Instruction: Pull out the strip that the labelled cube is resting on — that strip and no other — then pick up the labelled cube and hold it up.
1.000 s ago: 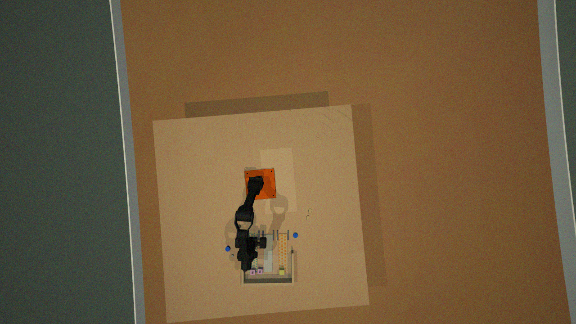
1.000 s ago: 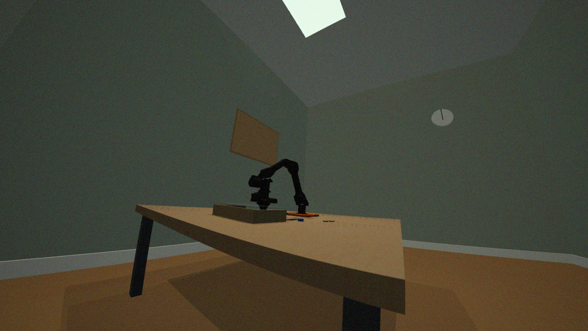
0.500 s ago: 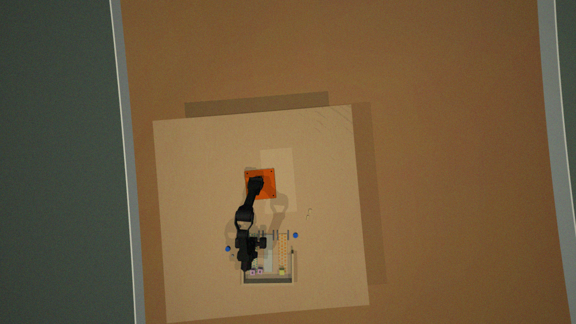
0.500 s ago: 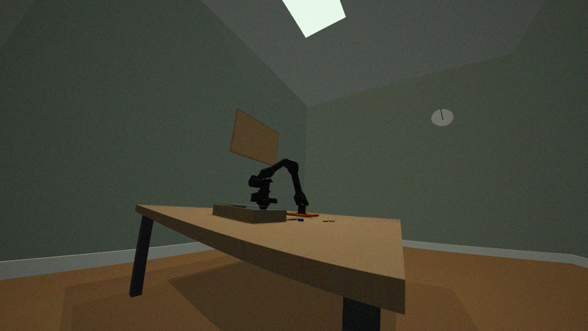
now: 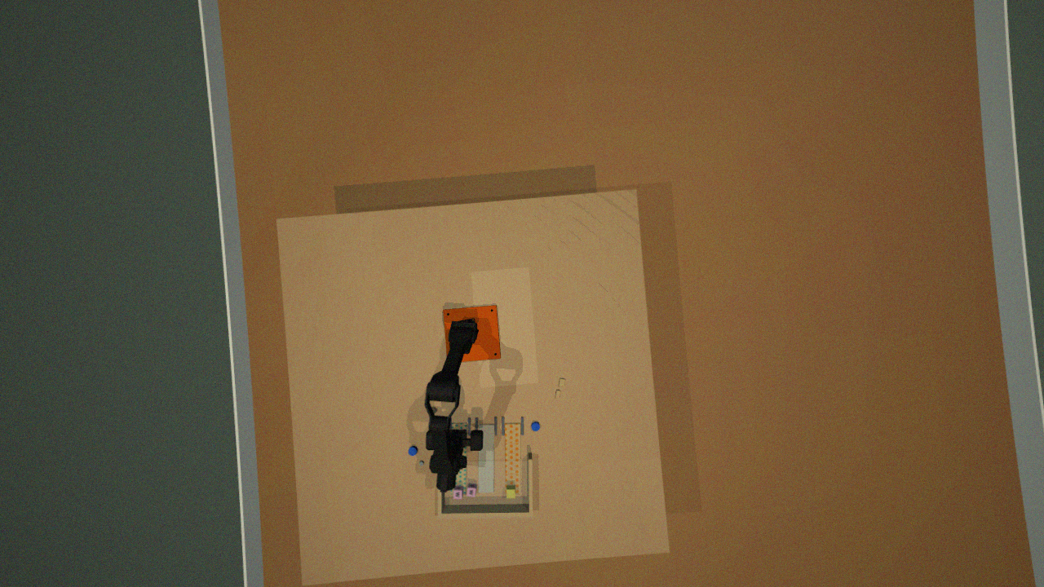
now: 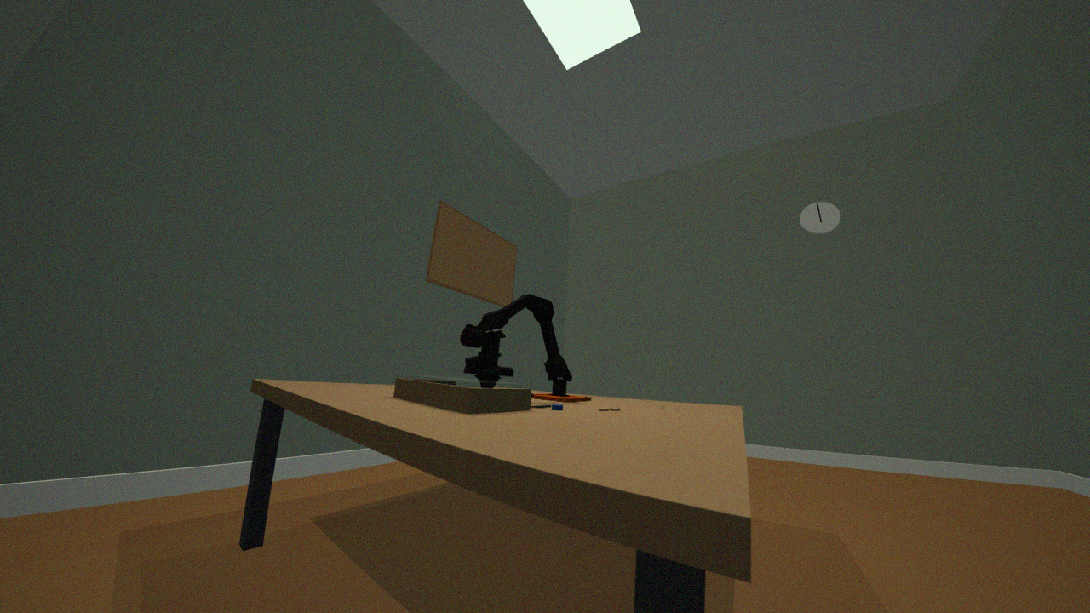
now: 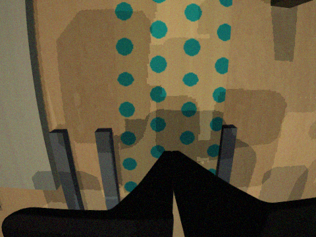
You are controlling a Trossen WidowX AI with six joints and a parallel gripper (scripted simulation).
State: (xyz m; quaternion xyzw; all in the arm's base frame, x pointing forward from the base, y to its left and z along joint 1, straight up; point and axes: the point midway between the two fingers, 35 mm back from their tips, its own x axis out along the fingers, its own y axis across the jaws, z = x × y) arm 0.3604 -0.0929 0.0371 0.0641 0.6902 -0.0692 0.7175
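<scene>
My gripper point(image 7: 170, 158): fingers pressed together, nothing between them, low over the teal-dotted strip point(image 7: 176, 49).
Strip axis: its length runs straight ahead of my fingertips in the wrist view, between upright dividers point(image 7: 106, 167).
Cubes: two pink cubes point(image 5: 464, 492) at the tray's far end well past my tip, a yellow one point(image 5: 510, 491) on the orange-dotted strip point(image 5: 512, 452).
Label: too small to read.
Judgement: the pull should follow the strip's length, back toward my base point(image 5: 471, 333).
</scene>
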